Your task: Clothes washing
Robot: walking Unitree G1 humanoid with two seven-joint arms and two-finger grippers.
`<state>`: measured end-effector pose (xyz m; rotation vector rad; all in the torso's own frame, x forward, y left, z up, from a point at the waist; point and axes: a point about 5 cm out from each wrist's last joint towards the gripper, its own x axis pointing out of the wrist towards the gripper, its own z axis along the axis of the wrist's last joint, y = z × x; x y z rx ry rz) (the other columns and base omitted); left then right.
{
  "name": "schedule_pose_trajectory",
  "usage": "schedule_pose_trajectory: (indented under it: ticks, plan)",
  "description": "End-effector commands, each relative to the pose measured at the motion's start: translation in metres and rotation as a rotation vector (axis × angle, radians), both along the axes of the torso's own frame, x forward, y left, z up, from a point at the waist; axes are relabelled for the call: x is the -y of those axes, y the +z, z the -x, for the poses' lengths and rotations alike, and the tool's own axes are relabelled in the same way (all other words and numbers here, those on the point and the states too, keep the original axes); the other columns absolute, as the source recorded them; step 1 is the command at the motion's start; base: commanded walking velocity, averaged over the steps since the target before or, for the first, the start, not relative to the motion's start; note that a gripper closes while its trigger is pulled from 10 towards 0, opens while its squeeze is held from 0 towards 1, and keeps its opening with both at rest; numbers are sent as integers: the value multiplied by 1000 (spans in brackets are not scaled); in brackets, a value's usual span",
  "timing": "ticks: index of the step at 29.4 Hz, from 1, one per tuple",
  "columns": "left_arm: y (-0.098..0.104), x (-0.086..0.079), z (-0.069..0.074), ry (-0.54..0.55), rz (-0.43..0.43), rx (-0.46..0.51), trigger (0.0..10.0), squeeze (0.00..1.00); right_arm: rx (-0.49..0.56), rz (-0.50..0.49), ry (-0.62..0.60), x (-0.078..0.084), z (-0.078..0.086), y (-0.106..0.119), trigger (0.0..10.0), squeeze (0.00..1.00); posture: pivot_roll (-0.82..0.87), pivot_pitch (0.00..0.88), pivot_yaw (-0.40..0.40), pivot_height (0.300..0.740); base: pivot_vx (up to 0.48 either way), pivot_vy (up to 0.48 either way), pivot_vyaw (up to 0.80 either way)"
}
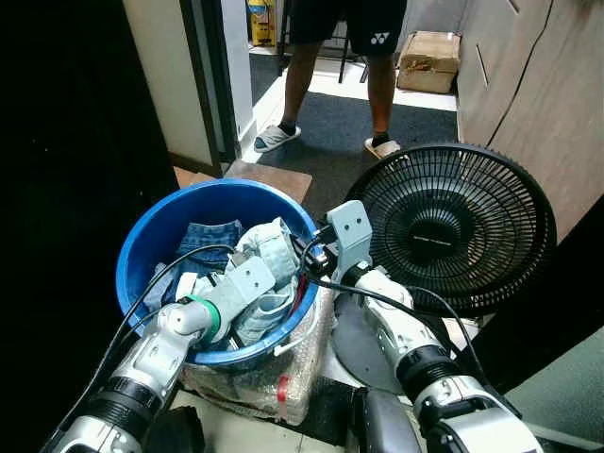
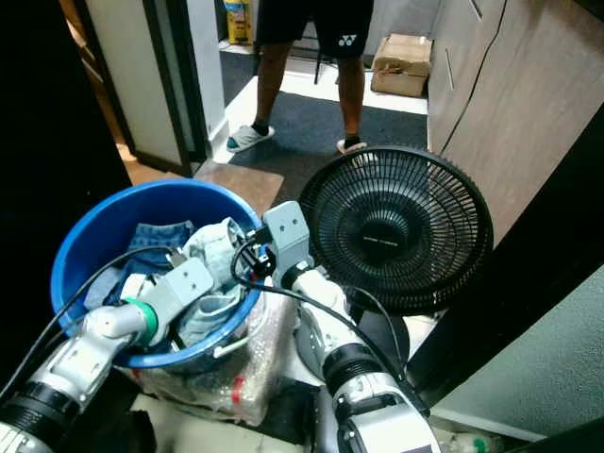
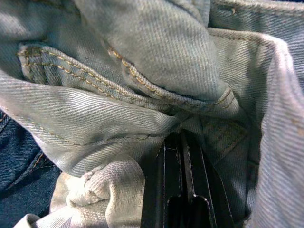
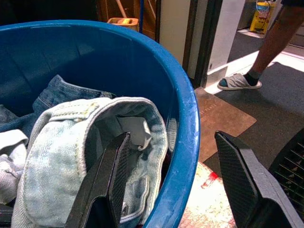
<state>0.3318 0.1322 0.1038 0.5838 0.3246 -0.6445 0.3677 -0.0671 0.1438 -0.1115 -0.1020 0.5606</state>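
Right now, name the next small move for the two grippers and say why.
Probably close the right gripper on the blue tub's rim, which sits between its open fingers. The left gripper is shut, buried in the pale jeans, so steadying the tub seems sensible before lifting.

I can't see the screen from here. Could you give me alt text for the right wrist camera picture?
The right gripper, its two black fingers spread wide, straddles the rim of a blue bucket, one finger inside against pale denim jeans and one outside. Darker denim lies deeper in the bucket. Behind, a person's leg in a grey slipper stands past a brown mat.
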Motion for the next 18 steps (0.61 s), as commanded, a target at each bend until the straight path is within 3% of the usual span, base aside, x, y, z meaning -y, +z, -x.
schedule_pose_trajectory:
  ticks: [1, 9, 18]
  plan:
    - [-10, 6, 6, -10, 19, -59, 10000, 0, -27, 0, 9, -3, 2, -6, 10000, 0, 119, 66, 7, 471, 0, 0, 0]
    - [-2, 9, 3, 5, 69, -53, 10000, 0, -27, -7, 10, -4, 3, -6, 10000, 0, 120, 66, 10, 471, 0, 0, 0]
    - [-1, 10, 4, 3, 72, -57, 10000, 0, 14, -129, -25, 3, -6, 17, 10000, 0, 120, 66, 10, 471, 0, 0, 0]
